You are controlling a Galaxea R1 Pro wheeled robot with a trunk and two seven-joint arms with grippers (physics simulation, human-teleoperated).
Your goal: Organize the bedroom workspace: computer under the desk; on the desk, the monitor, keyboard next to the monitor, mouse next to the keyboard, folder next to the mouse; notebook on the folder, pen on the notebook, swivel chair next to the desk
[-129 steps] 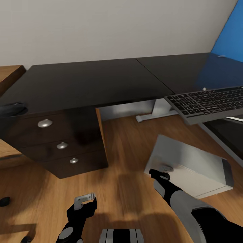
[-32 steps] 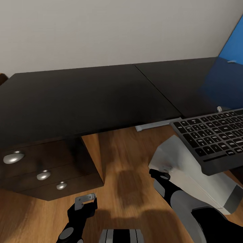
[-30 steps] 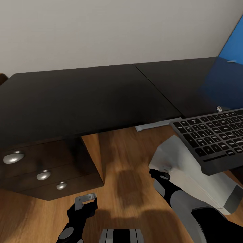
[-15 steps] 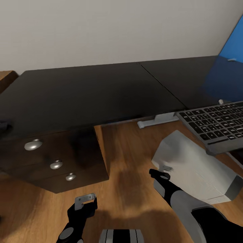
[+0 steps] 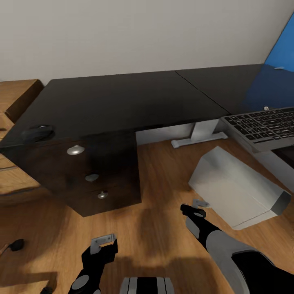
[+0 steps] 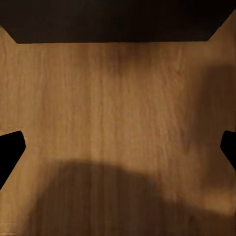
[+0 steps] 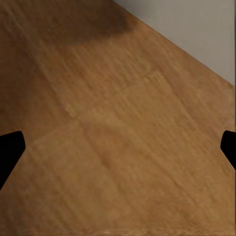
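Ahead of both open, empty tools [image 5: 102,244] [image 5: 195,208] stood the desk [image 5: 122,102]; the computer [image 5: 237,190] lay just beyond the right.

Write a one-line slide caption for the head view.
Both arms hang empty over the wooden floor before the black desk, mouse on its corner, computer lying on the floor, keyboard at right.

Grey computer [image 5: 234,190] lies tipped on the floor beside the black desk [image 5: 122,102]; keyboard [image 5: 261,126] right.
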